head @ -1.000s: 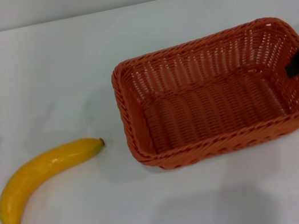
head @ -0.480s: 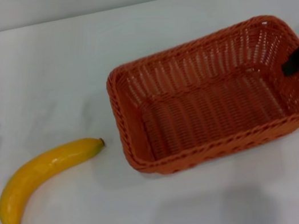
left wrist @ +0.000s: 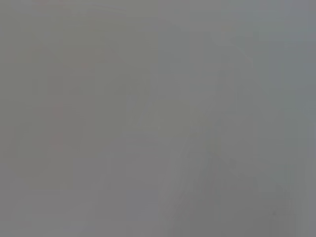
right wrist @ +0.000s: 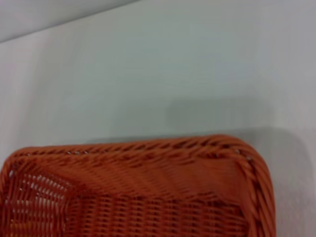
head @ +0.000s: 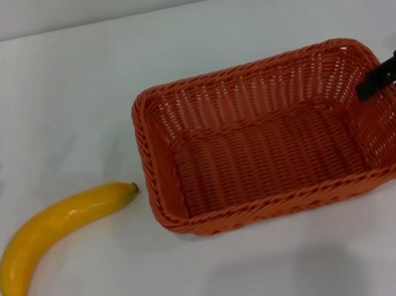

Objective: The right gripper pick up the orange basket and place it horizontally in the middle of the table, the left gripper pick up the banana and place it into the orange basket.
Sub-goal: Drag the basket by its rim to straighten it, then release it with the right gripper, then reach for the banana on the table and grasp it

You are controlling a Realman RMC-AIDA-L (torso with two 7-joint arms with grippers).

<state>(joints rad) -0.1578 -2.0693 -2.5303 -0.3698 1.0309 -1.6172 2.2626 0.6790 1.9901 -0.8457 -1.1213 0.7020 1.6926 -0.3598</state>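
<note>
Right gripper (head: 379, 79): fingers opening at right-hand rim of orange basket (head: 273, 138), which sits right of centre on table (head: 57, 88). Banana (head: 53, 233): loose, well left of basket. Left gripper: unseen.

Clearance: I'm seeing open table (head: 57, 88) all around the banana (head: 51, 231); the orange basket (head: 274, 142) is blocking its right side only.

Orange basket (head: 276, 157): solid orange, woven wicker pattern, braided rim. Banana (head: 51, 231): glossy yellow, small dark tip. Table (head: 58, 96) plain white; right gripper (head: 389, 76) black.
</note>
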